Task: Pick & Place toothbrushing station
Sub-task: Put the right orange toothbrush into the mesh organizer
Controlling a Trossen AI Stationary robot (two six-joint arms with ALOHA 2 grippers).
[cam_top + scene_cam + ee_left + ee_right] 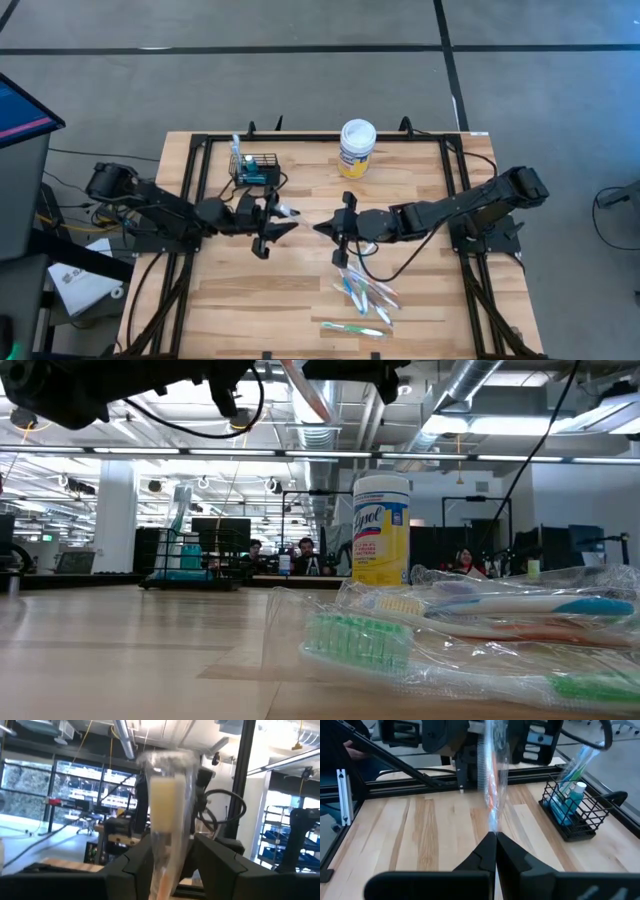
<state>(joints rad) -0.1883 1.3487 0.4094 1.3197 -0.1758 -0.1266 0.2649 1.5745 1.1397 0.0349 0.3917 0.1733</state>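
The small black wire-mesh basket (257,168) stands near the far left edge of the wooden bench (300,300). Over mid-bench, a clear-wrapped orange toothbrush (490,780) hangs between both claws. The left claw (281,214) is closing on its brush end, while the right claw (495,840) is pinched together on the wrapper's other end.

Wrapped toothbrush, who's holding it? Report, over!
Right gripper shut on wrapped toothbrush, above table. Left gripper at its bristle end. Basket near table's far edge, nothing blocking.
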